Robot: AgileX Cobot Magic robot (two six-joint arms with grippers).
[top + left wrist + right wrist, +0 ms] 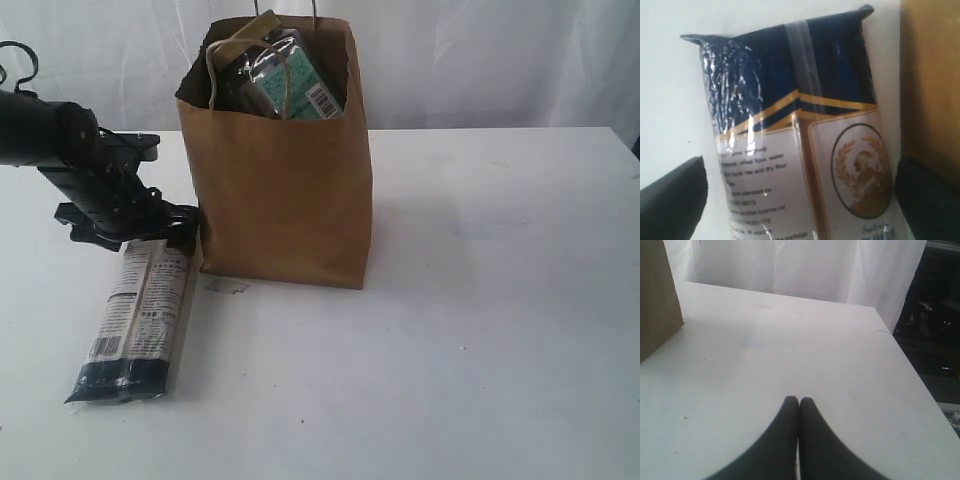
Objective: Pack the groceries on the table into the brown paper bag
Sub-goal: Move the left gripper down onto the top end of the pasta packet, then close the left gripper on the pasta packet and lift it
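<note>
Both left fingers (pixel 672 200) flank the pasta packet (pixel 800 130).

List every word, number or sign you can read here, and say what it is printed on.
"wheat flour, water": white label of the long pasta packet.
"raw and dry flour": same label, next line.
Remaining label lines and the script under the gold emblem: blurred, only bits readable, such as "standard no" and "36 months".
Barcodes on the pasta packet and on the green packet in the brown paper bag: digits too small.
</note>
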